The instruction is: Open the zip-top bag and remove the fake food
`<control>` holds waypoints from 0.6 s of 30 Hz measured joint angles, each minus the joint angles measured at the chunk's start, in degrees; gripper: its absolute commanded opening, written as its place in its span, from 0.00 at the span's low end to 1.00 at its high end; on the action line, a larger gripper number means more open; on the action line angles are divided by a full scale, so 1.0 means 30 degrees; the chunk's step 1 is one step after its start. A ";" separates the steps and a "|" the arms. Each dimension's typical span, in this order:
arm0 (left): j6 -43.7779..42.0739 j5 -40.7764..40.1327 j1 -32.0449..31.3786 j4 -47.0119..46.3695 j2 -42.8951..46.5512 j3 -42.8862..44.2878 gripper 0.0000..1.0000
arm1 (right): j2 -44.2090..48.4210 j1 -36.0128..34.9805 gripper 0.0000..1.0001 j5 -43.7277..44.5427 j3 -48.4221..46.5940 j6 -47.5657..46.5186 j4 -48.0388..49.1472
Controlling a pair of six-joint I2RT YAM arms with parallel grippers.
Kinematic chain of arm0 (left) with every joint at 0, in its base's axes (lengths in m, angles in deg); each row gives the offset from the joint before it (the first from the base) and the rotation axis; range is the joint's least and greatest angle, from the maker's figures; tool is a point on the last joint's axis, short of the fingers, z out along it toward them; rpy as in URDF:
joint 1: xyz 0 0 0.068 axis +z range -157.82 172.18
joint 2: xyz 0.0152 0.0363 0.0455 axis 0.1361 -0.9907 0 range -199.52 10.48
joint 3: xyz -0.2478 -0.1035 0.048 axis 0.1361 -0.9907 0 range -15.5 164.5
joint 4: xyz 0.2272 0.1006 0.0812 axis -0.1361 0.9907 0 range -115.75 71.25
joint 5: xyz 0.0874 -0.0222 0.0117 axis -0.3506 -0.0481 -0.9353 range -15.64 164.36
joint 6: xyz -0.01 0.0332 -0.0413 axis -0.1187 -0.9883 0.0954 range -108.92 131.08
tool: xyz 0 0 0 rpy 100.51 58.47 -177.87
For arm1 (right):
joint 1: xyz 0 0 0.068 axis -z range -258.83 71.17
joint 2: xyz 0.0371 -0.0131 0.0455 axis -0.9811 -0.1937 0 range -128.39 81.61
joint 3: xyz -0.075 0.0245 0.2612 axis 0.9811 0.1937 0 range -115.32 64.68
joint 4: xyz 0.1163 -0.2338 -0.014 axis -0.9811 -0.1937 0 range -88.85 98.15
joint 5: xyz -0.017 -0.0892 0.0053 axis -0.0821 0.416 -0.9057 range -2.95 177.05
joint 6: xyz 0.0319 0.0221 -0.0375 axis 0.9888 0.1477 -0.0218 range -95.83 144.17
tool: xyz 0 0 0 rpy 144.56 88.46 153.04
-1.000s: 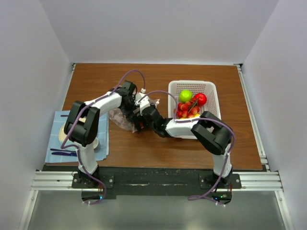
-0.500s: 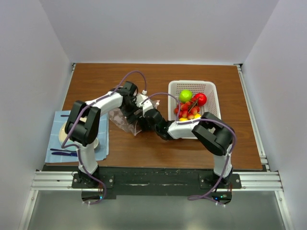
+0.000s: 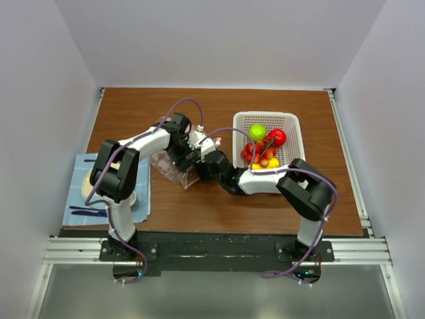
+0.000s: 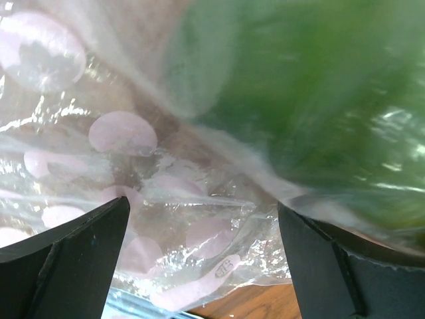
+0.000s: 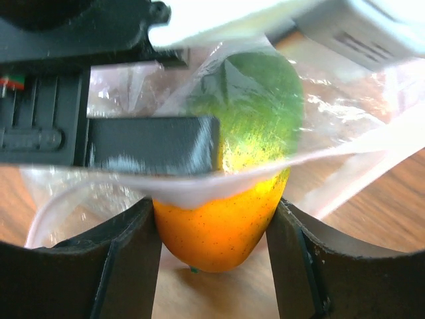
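Observation:
The clear zip-top bag [image 3: 167, 166] lies left of centre on the table, its mouth facing right. My left gripper [image 3: 188, 157] is at that mouth and stands open, with crinkled film [image 4: 133, 133] spanning between its fingers and a green blur of fruit [image 4: 319, 86] close by. My right gripper [image 3: 203, 166] meets it from the right. Its jaws are shut on a fake mango [image 5: 219, 232], orange at the near end and green inside the bag. The mango sits half out of the bag rim [image 5: 192, 189]. One left finger [image 5: 153, 143] rests beside it.
A white mesh basket [image 3: 292, 123] at the right holds a green apple [image 3: 256, 132], a red apple [image 3: 277, 137] and red grapes [image 3: 257, 153]. A blue cloth [image 3: 76, 199] with a plate lies at the left near edge.
My right jaws have closed from wide open onto the mango. The right elbow has swung outward to the right. The left gripper has stayed open at the bag.

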 measured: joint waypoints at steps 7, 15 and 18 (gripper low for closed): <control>0.0233 -0.0306 0.0262 0.0036 -0.0270 0.0328 1.00 | 0.3235 0.0000 0.40 -0.0321 0.1122 0.0182 -0.2841; 0.0525 -0.0590 0.0415 0.0117 -0.0670 0.0896 1.00 | 0.8378 -0.0015 0.33 -0.1049 0.2433 0.1137 -0.6084; 0.0656 -0.0780 0.0408 0.0095 -0.0670 0.0896 1.00 | 1.1052 0.0007 0.28 0.0051 0.2725 0.1151 -0.6812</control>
